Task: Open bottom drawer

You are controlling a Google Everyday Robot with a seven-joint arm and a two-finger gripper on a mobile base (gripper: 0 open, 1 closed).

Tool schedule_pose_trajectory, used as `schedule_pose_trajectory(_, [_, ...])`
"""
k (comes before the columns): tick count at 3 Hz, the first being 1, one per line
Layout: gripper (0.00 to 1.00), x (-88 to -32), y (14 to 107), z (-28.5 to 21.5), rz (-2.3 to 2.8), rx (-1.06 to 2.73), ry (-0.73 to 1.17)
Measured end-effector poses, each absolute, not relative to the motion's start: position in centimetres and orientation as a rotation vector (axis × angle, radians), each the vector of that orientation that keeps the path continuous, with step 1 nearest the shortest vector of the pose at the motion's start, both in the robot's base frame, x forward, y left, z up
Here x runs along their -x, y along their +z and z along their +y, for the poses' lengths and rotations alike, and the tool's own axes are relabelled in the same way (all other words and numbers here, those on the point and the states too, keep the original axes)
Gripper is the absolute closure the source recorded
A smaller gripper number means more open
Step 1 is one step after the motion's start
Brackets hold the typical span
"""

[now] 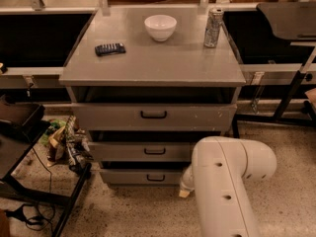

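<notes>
The bottom drawer is the lowest and shallowest of three grey fronts in the metal cabinet, with a small black loop handle. A dark gap shows above its front. My white arm comes in from the lower right. The gripper is mostly hidden behind the arm; only a pale tip shows near the floor, in front of the right part of the bottom drawer and below handle height. It is apart from the handle.
The mid-height drawer and the tallest drawer sit above. On the cabinet top stand a white bowl, a can and a black remote. Clutter and a black stand are on the left; table legs on the right.
</notes>
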State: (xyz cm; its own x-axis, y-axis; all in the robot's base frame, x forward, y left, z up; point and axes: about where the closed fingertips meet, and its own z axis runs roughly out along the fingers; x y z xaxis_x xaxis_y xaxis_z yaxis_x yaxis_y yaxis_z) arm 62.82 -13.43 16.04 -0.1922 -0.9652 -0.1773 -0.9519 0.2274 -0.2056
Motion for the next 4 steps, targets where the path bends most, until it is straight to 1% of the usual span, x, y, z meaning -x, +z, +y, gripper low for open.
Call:
schedule_pose_trajectory(2, [0.89, -62.82, 17.58, -13.43, 2.236, 1.800, -0.072])
schedule_pose_trajectory(3, [1.00, -62.82, 17.57, -13.43, 2.236, 1.800, -0.072])
schedule_pose_trajectory(4, [1.00, -62.82, 17.62, -13.43, 2.236, 1.800, -0.072])
